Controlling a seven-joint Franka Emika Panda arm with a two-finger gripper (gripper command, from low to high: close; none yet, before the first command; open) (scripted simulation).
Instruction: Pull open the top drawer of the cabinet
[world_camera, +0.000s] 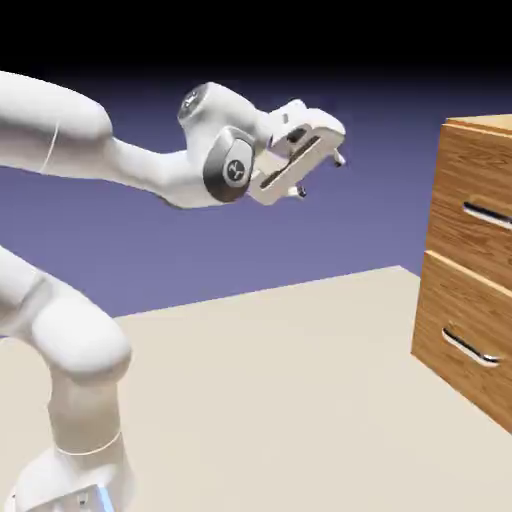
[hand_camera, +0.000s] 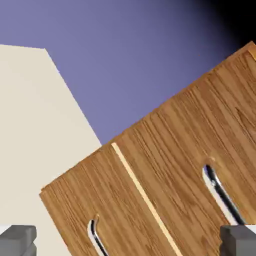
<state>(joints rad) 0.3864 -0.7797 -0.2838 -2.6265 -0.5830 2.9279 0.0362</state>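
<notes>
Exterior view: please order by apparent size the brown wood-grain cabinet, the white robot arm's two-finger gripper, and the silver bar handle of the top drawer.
1. Brown wood-grain cabinet, although the frame's edge cuts it off.
2. Two-finger gripper, open and empty; it may stand nearer the camera, so this rank is less sure.
3. Silver bar handle of the top drawer, partly cut off.

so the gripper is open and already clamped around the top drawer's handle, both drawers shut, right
Not quite. The gripper is open, but it hangs in the air well short of the cabinet, not around the top drawer handle. The exterior view shows the gap. Both drawers look shut.
</notes>
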